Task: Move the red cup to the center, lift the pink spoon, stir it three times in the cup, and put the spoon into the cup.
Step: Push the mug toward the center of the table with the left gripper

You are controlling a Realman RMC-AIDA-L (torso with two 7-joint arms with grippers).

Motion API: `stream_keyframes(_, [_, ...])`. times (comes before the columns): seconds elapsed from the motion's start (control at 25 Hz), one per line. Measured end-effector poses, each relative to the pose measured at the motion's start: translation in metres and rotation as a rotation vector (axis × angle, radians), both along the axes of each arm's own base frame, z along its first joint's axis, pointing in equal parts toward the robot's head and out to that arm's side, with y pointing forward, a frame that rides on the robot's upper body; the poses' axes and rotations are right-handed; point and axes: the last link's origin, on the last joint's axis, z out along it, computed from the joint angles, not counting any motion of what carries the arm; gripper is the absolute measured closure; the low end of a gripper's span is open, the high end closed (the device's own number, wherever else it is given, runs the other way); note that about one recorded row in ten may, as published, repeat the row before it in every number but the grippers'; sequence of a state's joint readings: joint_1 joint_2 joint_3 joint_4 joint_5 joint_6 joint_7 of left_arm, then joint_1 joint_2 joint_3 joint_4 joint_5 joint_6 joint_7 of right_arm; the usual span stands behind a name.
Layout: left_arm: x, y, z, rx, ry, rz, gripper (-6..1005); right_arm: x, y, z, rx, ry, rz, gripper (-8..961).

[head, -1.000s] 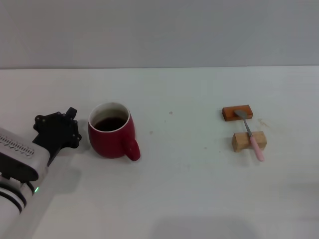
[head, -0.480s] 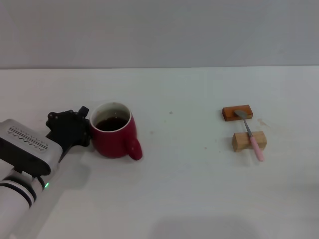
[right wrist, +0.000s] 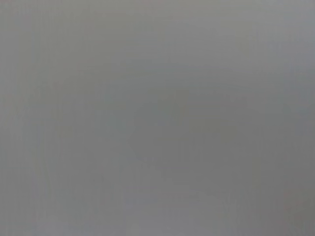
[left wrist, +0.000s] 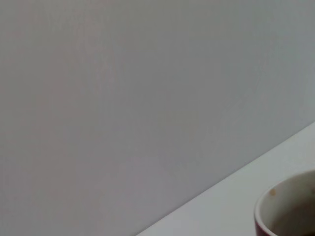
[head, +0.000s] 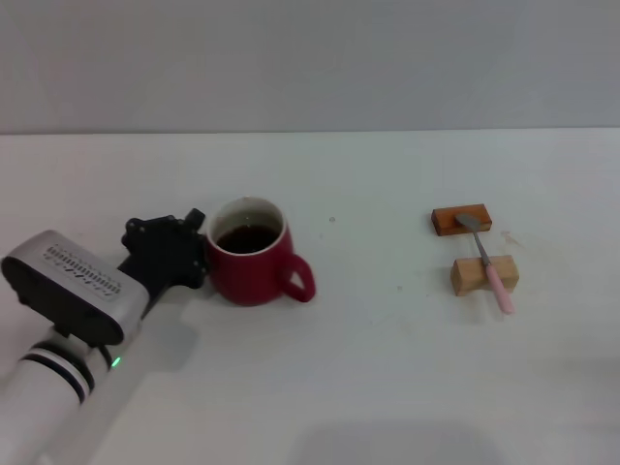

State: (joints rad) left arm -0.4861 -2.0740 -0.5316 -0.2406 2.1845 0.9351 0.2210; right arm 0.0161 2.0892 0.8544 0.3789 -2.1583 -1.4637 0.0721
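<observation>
The red cup stands left of the table's middle, dark liquid inside, its handle pointing right. My left gripper is pressed against the cup's left side. The cup's white rim also shows in a corner of the left wrist view. The pink spoon lies at the right across two wooden blocks, its metal bowl on the far one and its pink handle toward the front. The right gripper is out of view; the right wrist view shows only plain grey.
A reddish-brown block and a pale wooden block hold the spoon up off the white table. A grey wall stands behind the table's far edge.
My left gripper has moved right, reached the cup's left side and slid it right. The cup's handle has turned from the front toward the right. The spoon has not moved.
</observation>
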Motion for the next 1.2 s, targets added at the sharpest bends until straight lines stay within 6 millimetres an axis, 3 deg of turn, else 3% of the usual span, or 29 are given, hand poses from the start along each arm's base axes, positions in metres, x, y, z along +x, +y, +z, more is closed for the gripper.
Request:
stream_keyframes(0.12, [0.014, -0.004, -0.014, -0.049, -0.022, -0.042, 993, 0.000, -0.001, 0.000, 0.004, -0.001, 0.001, 238])
stream_keyframes(0.52, [0.028, -0.009, -0.026, -0.103, -0.033, -0.083, 993, -0.001, -0.004, 0.000, 0.002, -0.003, 0.005, 239])
stream_keyframes(1.2, [0.032, -0.010, -0.030, -0.115, -0.040, -0.097, 992, -0.003, -0.005, -0.004, -0.016, -0.002, 0.017, 239])
